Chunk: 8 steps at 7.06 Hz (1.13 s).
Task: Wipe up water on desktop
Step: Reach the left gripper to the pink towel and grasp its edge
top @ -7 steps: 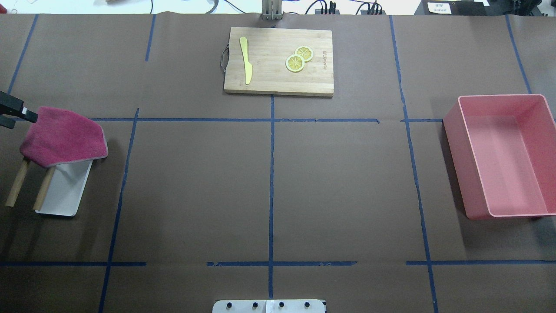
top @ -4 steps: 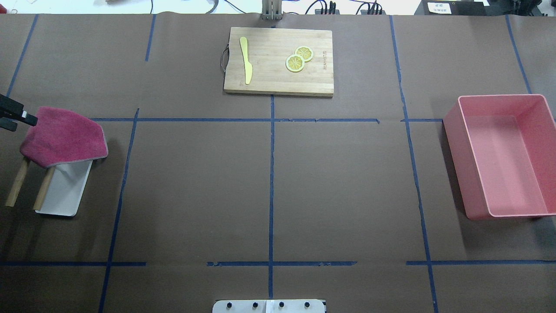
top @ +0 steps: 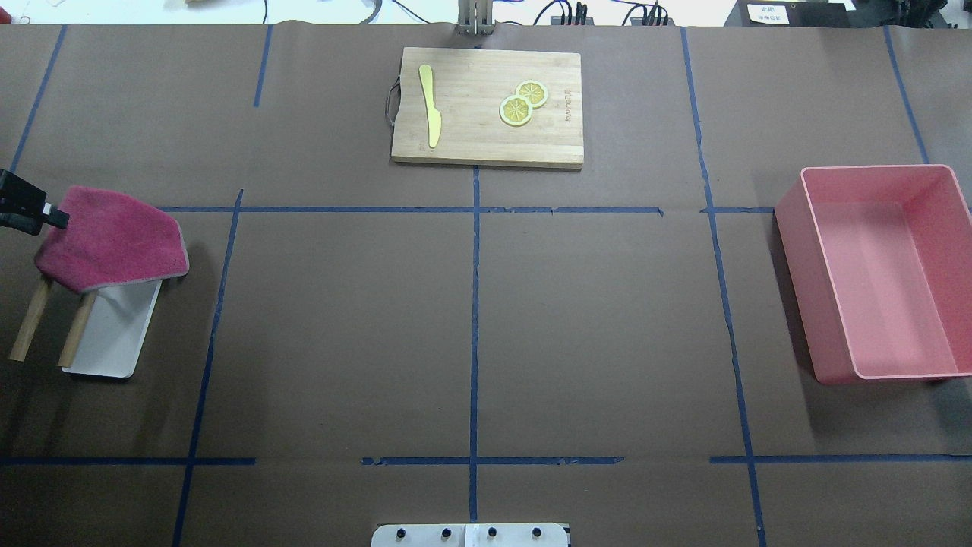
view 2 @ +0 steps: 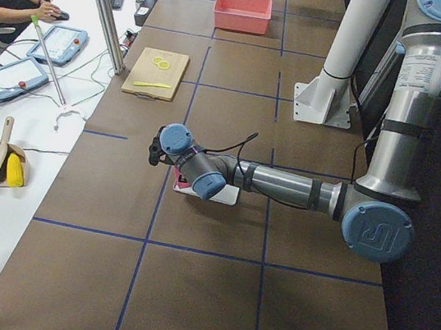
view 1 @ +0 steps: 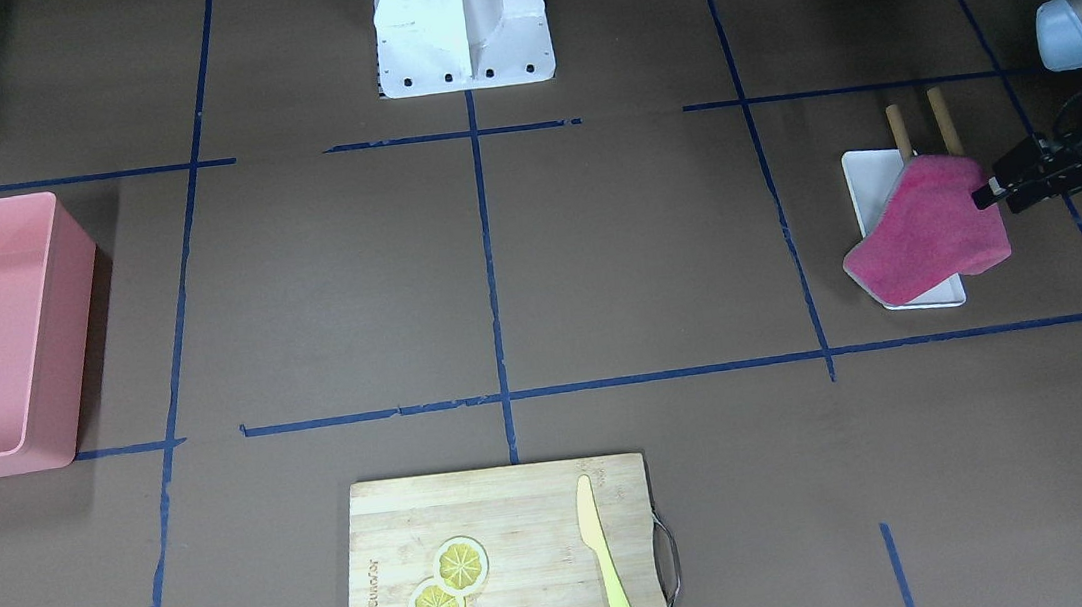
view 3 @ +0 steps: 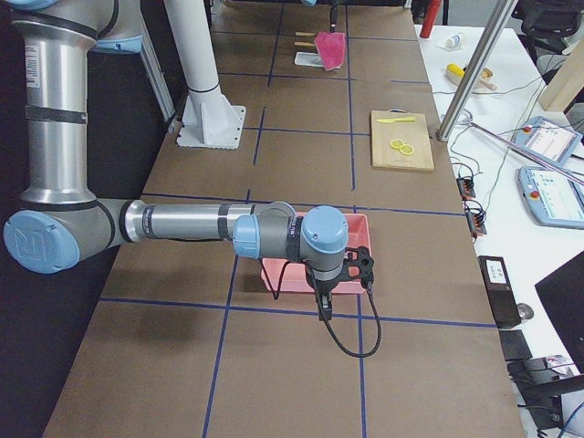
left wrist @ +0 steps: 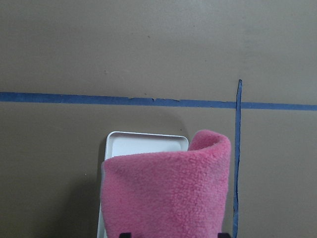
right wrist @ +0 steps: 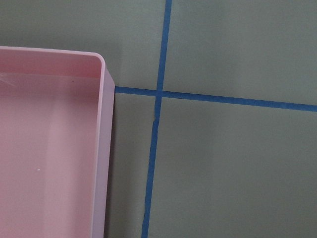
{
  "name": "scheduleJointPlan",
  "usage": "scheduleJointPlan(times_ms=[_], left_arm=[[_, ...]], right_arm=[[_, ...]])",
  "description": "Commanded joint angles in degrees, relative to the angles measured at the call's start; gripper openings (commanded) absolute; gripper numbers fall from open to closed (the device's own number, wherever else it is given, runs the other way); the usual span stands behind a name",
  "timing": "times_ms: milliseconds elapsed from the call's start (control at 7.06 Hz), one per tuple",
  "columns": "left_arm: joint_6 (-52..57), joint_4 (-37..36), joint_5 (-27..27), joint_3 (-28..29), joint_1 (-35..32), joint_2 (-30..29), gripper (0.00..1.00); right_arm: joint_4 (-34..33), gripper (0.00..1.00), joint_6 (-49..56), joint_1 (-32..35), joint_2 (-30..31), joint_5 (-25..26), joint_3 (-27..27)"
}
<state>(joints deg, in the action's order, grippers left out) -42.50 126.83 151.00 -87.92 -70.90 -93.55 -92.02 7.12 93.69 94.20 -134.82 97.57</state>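
No puddle I can spot on the tabletop [top: 592, 319]. At its left edge the cloth [top: 114, 239] hangs over the tray [top: 114, 342], L hand [top: 52, 218] closing on its edge. R hand [view 3: 359, 263] by the bin [top: 793, 289]: open and empty. I'd lift clear of tray, then drag flat w/ light pressure.

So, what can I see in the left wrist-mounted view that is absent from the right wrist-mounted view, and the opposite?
Only the left wrist-mounted view shows the pink cloth, which lies partly over the white tray with one edge curled upward. Only the right wrist-mounted view shows a corner of the pink bin, standing beside a crossing of tape lines. Both views share the brown desktop and its blue tape lines.
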Motion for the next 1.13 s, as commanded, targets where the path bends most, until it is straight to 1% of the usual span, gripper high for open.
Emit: scheduleJointPlan(times_ms=[0, 567, 850, 991], left_arm=[[0.13, 0.09, 0.35, -0.06, 0.06, 0.03, 0.51], [0.22, 0.00, 0.44, -0.15, 0.06, 0.03, 0.37], [0.22, 0.00, 0.44, -0.15, 0.06, 0.12, 0.34], [0.22, 0.00, 0.44, -0.15, 0.06, 0.12, 0.30]], right_arm=[[0.00, 1.00, 0.00, 0.00, -0.07, 0.00, -0.01], [0.00, 1.00, 0.00, 0.00, -0.16, 0.00, -0.01], [0.00, 1.00, 0.00, 0.00, -0.24, 0.09, -0.10], [0.00, 1.00, 0.00, 0.00, -0.33, 0.00, -0.10]])
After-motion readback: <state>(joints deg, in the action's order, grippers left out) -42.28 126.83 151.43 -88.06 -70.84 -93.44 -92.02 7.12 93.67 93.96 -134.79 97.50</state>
